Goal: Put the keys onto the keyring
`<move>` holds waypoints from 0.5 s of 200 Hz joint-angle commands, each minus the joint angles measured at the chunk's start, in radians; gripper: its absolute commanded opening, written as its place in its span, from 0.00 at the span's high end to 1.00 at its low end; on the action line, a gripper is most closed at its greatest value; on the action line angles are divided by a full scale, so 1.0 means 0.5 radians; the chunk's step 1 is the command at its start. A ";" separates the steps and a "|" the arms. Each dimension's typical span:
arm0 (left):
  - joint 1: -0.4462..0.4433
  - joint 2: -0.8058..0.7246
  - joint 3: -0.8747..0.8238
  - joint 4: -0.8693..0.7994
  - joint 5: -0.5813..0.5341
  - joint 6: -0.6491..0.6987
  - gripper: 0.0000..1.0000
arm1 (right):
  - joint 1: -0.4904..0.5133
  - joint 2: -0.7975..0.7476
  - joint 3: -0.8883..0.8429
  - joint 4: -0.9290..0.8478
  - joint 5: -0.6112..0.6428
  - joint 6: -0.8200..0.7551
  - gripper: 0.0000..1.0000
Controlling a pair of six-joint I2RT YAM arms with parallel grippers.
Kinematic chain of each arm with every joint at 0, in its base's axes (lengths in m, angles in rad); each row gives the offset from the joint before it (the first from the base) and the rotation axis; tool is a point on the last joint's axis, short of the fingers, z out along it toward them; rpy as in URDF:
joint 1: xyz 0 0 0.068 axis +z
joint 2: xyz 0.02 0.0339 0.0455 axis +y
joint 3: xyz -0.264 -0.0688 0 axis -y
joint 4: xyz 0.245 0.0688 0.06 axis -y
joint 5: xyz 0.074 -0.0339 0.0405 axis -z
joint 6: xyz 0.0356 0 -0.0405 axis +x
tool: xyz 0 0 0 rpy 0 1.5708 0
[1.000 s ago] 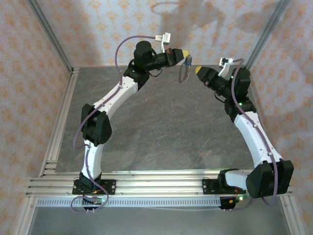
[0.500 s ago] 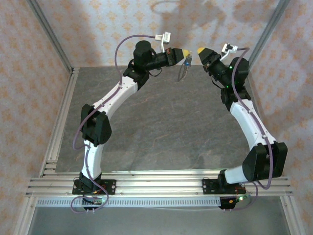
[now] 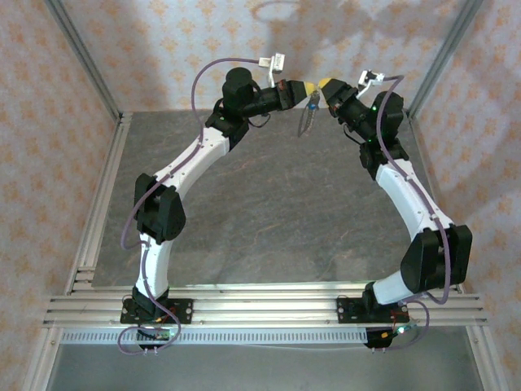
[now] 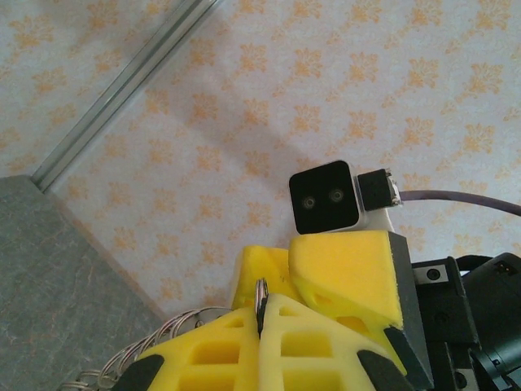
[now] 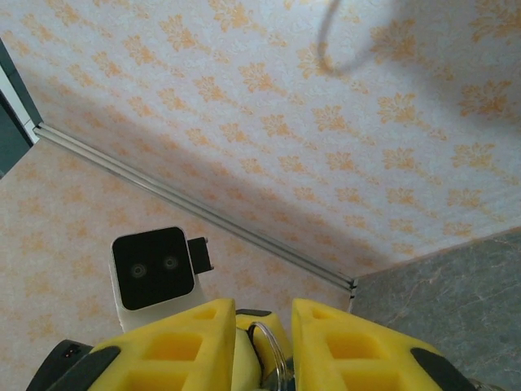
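Observation:
High over the back of the table, my left gripper (image 3: pixel 308 87) is shut on the keyring (image 3: pixel 307 120), which hangs below its tip. A small blue key (image 3: pixel 313 102) dangles beside the loop. In the left wrist view the ring's metal edge (image 4: pixel 260 294) is pinched between the yellow pads of my left gripper (image 4: pixel 262 314), and its coiled part (image 4: pixel 186 318) trails left. My right gripper (image 3: pixel 324 83) meets it tip to tip. In the right wrist view my right gripper (image 5: pixel 262 308) is open, its pads standing either side of the ring's arc (image 5: pixel 271 339) and the left fingertip.
The grey table (image 3: pixel 269 212) lies well below both grippers. Patterned walls (image 3: pixel 163 49) and metal corner posts (image 3: pixel 444 49) close in the back. Each wrist camera faces the other: the right one (image 4: pixel 326 197) and the left one (image 5: pixel 155 269).
My right gripper has swung up and left from a little to the right of the left gripper's tip to meet it, its jaws narrowing. The left arm and the keyring have stayed put.

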 commanded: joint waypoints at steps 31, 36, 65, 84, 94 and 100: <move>-0.020 -0.139 0.005 0.135 0.043 0.031 1.00 | 0.028 0.040 0.087 0.110 -0.050 0.014 0.79; -0.021 -0.138 0.004 0.134 0.043 0.032 1.00 | 0.030 0.039 0.083 0.111 -0.052 0.014 0.80; -0.024 -0.135 0.011 0.133 0.039 0.030 1.00 | 0.028 0.020 0.054 0.104 -0.045 -0.006 0.90; -0.025 -0.135 0.010 0.131 0.037 0.033 1.00 | 0.027 0.001 0.039 0.074 -0.039 -0.037 1.00; -0.026 -0.137 0.010 0.129 0.040 0.033 1.00 | 0.024 -0.010 0.038 0.044 -0.037 -0.066 1.00; -0.026 -0.138 0.011 0.124 0.038 0.031 1.00 | 0.017 -0.017 0.038 0.025 -0.035 -0.084 1.00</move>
